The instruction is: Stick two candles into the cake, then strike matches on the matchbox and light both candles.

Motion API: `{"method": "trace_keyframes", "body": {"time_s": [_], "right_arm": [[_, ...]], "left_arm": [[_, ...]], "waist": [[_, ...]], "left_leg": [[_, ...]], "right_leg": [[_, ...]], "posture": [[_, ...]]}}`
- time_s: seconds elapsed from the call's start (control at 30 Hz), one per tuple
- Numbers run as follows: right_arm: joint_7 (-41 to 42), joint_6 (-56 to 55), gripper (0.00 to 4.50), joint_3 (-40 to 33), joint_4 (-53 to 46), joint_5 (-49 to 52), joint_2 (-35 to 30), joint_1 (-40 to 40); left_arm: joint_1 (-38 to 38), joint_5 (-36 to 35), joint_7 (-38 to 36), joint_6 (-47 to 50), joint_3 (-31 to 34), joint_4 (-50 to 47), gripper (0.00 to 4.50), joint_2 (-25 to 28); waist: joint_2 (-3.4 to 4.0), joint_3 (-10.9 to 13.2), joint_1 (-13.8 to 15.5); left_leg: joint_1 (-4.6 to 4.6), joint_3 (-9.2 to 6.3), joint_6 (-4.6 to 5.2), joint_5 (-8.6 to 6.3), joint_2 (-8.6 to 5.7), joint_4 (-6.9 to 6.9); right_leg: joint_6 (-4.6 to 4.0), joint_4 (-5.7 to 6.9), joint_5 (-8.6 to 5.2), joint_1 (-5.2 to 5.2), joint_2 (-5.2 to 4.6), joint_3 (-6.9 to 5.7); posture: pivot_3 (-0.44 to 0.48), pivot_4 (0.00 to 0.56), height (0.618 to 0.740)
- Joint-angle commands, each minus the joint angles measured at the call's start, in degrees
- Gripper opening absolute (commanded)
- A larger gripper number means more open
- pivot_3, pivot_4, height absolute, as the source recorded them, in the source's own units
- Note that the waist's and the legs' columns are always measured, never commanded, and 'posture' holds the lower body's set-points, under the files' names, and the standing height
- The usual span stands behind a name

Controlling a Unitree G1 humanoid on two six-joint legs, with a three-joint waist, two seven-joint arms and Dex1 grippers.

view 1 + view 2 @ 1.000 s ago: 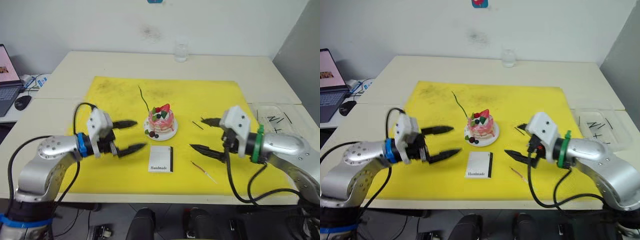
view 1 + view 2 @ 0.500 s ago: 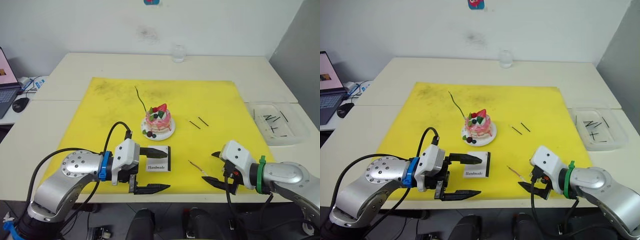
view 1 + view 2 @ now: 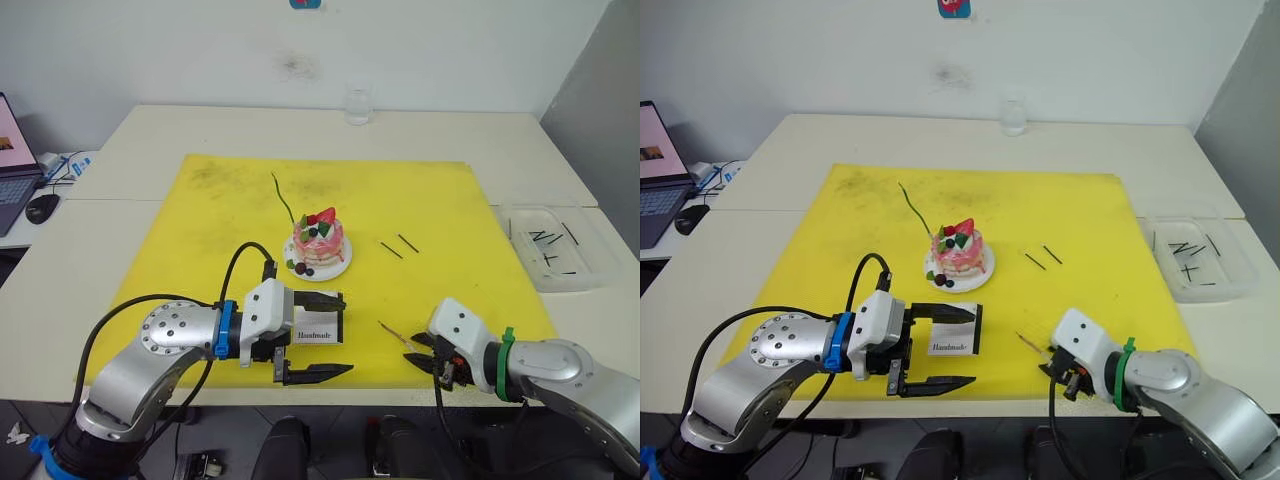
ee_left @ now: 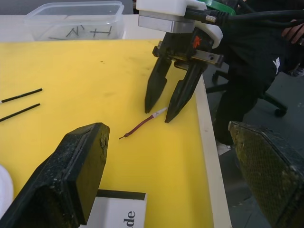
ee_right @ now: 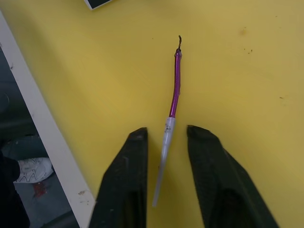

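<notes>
Closing your slightly open, empty right end effector (image 5: 166, 142) may skid the thin red candle (image 5: 174, 90); left end effector (image 3: 325, 335) wide open, empty.

Right gripper (image 5: 164, 142): moved from beside the cake (image 3: 319, 240) down to the red candle (image 5: 174, 90), fingers astride its pale end. Left gripper (image 3: 330, 335): shifted to the matchbox (image 3: 318, 324).

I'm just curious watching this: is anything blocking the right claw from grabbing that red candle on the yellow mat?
Nothing visible. The right gripper is open, its fingers on either side of the red candle's pale end, with only bare yellow mat around it.
</notes>
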Motion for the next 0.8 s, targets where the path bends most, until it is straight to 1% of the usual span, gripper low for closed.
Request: {"method": "trace_keyframes", "body": {"time_s": [0.03,0.17,0.27,0.33,0.4,0.47,0.57,0.67,0.8], "right_arm": [[0.03,1.49,0.03,-1.58,-2.03,0.83,-0.13,-0.29],[1.21,3.78,0.03,-4.93,-2.72,3.33,-0.31,-0.56],[3.46,6.19,0.03,-10.55,-2.22,7.33,-1.07,-2.85],[6.07,7.39,0.03,-15.01,-0.98,9.88,-3.26,-4.57],[9.74,5.72,0.03,-18.5,1.51,9.56,-8.03,-4.63],[13.97,2.0,0.03,-21.4,5.49,7.4,-13.4,-2.82],[18.99,-5.7,0.03,-24.26,12.18,2.95,-18.28,2.42],[23.45,-15.78,0.03,-25.68,18.93,-2.87,-20.52,9.28],[27.65,-22.94,0.03,-26.47,23.26,-6.27,-20.91,14.96]], "left_arm": [[-1.07,-0.7,0.8,0.44,-0.21,-1.85,4.5,-0.55],[-1.84,-0.84,1.17,1.12,-0.52,-1.94,4.5,-0.8],[-3.07,-1.15,1.41,2.03,-1.24,-1.98,4.5,-1.9],[-3.71,-1.9,1.36,3.02,-1.69,-2.45,4.5,-2.4],[-4.19,-2.64,0.92,3.99,-2.24,-3.04,4.5,-2.47],[-4.76,-3.25,0.52,4.76,-2.93,-3.63,4.5,-2.54],[-5.97,-3.88,0.23,5.48,-3.9,-4.06,4.5,-2.96],[-7.52,-4.31,0.34,6.0,-4.91,-4.2,4.5,-3.93],[-8.67,-4.16,0.53,6.12,-5.53,-3.98,4.5,-4.57]], "waist": [[0.0,0.0,0.0],[0.0,0.0,0.02],[0.0,0.0,0.03],[0.0,0.0,0.01],[0.0,0.0,0.03],[0.0,0.0,0.12],[0.0,0.0,0.43],[0.0,0.0,0.46],[0.0,0.0,0.42]], "left_leg": [[0.0,0.01,0.0,0.0,0.0,0.0],[-0.01,0.03,0.0,0.0,-0.03,0.0],[-0.02,0.03,0.0,0.0,-0.05,0.02],[-0.01,0.05,0.0,0.0,-0.05,0.05],[-0.01,0.05,0.0,0.0,-0.06,0.07],[-0.02,0.07,0.0,0.0,-0.08,0.05],[-0.03,0.07,0.01,0.0,-0.08,0.03],[-0.04,0.12,0.01,0.0,-0.09,0.03],[-0.02,0.13,0.01,0.0,-0.1,0.05]], "right_leg": [[0.0,0.0,0.0,0.0,0.0,0.01],[0.0,-0.01,0.0,0.0,0.01,0.02],[0.02,0.0,0.01,0.0,0.01,0.01],[0.06,0.02,0.03,0.0,0.03,0.03],[0.06,0.03,0.04,0.02,0.05,0.04],[0.05,0.0,0.03,0.02,0.04,0.03],[0.03,-0.07,0.02,0.03,0.05,0.01],[0.03,-0.09,0.02,0.03,0.06,0.05],[0.04,-0.05,0.02,0.03,0.07,0.06]], "posture": [[0.0,0.15,0.74],[0.0,0.15,0.74],[0.0,0.15,0.74],[0.0,0.15,0.74],[0.0,0.15,0.74],[0.0,0.15,0.74],[0.0,0.15,0.74],[0.0,0.15,0.74],[0.0,0.15,0.74]]}}
